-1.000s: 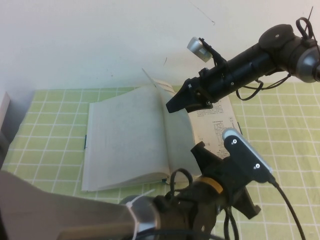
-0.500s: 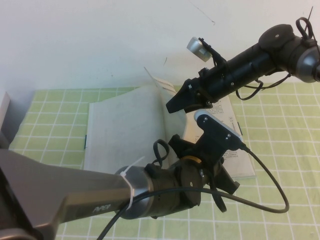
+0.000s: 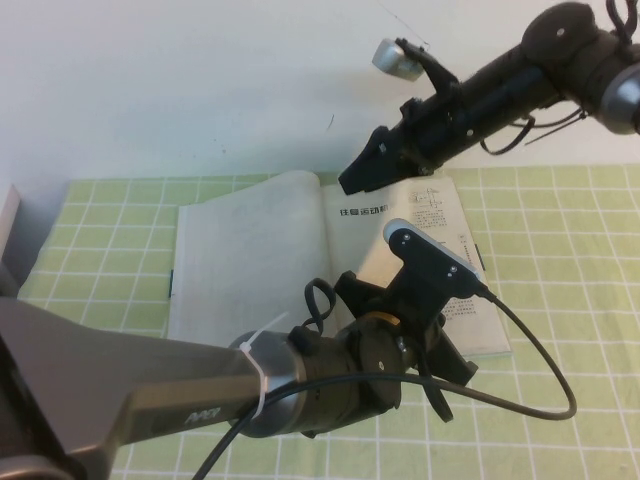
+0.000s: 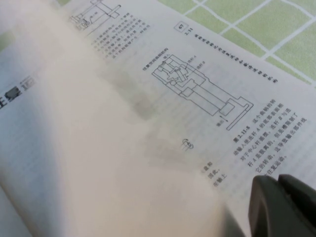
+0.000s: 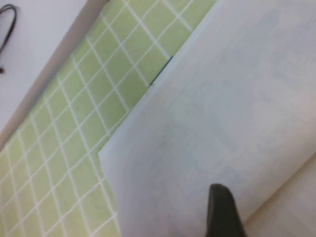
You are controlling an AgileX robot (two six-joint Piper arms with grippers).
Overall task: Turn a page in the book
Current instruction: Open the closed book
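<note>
The book (image 3: pixel 250 260) lies open on the green checked mat. Its left side looks pale and blank. The right-hand page (image 3: pixel 365 213) shows a bold black heading near the spine and small diagrams. My left gripper (image 3: pixel 350 285) is low over this page, shut and empty, with its tips (image 4: pixel 281 207) just above the printed text. In the left wrist view a blurred off-white sheet (image 4: pixel 98 163) close to the lens hides part of the page (image 4: pixel 197 94). My right gripper (image 3: pixel 358 175) hangs in the air above the top of the spine. It (image 5: pixel 222 212) looks down on the book's left side (image 5: pixel 222 98).
The green mat (image 3: pixel 560 300) with white grid lines reaches past the book on all sides and shows in the right wrist view (image 5: pixel 74 123). A white wall (image 3: pixel 200 80) rises behind it. A pale object (image 3: pixel 8 225) sits at the far left edge.
The leaf that stood up at the spine has dropped and the heading now shows. My right gripper rose up and back off the book. My left arm moved in over the right-hand page.
</note>
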